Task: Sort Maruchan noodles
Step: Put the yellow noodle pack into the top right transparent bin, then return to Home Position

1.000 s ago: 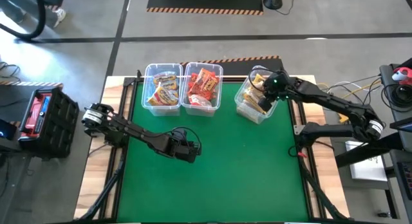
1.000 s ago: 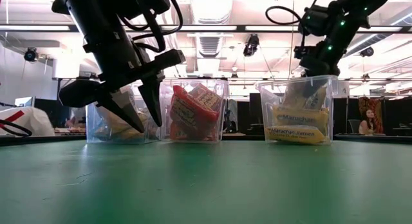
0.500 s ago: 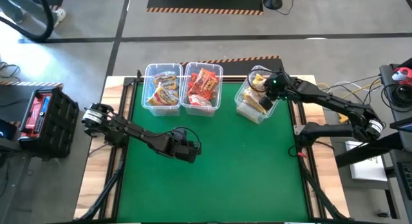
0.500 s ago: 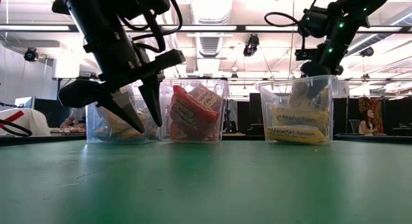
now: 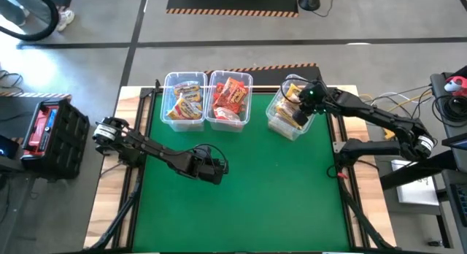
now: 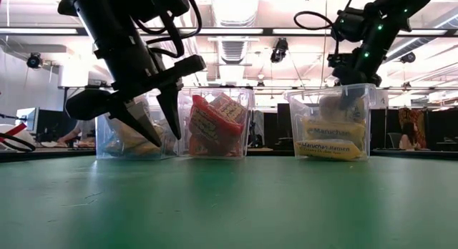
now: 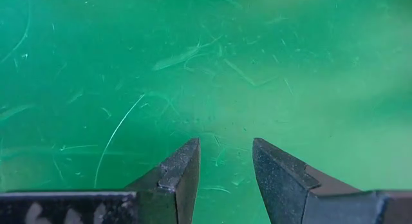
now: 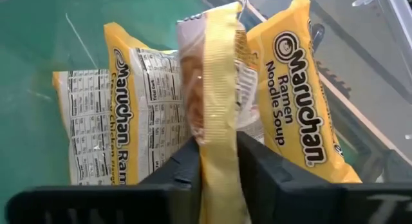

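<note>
Three clear bins stand along the table's far side. The left bin (image 5: 184,99) holds yellow-orange Maruchan noodles, the middle bin (image 5: 230,99) red packets (image 6: 211,124), and the right bin (image 5: 290,114) yellow packets (image 6: 330,147). My right gripper (image 8: 219,150) is over the right bin (image 6: 330,124), shut on a yellow packet (image 8: 215,89). My left gripper (image 7: 225,150) hovers open over the bare green mat (image 5: 255,188), left of the middle, with nothing between its fingers. My right gripper pinches the yellow packet's crimped edge strip (image 8: 217,130) between its two fingers, coming down at a slant from the table's right. The packet stands edge-on and hangs below the fingers inside the right bin. Whether its lower end touches the two yellow packets beneath, I cannot tell.
The green mat in front of the bins is open room. A black crate (image 5: 47,133) sits off the table's left edge, and cables and gear (image 5: 452,93) lie off the right. People show far behind the table in the low view.
</note>
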You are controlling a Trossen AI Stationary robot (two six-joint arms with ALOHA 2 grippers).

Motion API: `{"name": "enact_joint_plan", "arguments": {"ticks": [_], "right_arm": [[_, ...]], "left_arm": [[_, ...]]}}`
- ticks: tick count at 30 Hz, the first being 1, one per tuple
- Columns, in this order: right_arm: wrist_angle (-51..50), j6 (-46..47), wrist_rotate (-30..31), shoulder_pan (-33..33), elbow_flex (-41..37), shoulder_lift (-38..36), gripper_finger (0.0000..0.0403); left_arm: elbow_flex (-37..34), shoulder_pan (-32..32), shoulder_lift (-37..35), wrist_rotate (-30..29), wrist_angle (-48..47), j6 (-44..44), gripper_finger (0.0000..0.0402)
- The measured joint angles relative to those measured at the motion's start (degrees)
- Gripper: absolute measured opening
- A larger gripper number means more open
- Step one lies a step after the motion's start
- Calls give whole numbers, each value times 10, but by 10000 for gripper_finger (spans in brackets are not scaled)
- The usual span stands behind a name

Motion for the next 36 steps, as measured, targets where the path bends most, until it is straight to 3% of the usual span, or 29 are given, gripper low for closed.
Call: {"name": "enact_joint_plan", "arguments": {"ticks": [5, 11, 18, 22, 26, 31, 36], "right_arm": [[-5, -3, 19, 0, 4, 0, 121], [-74, 15, 30, 0, 99, -1, 179], [-100, 11, 18, 2, 218, -3, 190], [-128, 10, -60, 2, 254, -14, 187], [-144, 19, -122, 2, 255, -59, 187], [-144, 72, -130, 2, 217, -143, 185], [-112, 166, -140, 4, 141, -245, 185]], "left_arm": [[0, 0, 0, -2, 0, -11, 127], [12, 0, -23, -36, 3, 40, 127], [18, 0, -104, -118, -3, 194, 127], [16, 0, -169, -146, -59, 236, 127], [16, -3, -245, -151, -152, 261, 127], [2, -18, -338, -157, -242, 277, 127], [-55, -61, -417, -215, -199, 348, 127]]}}
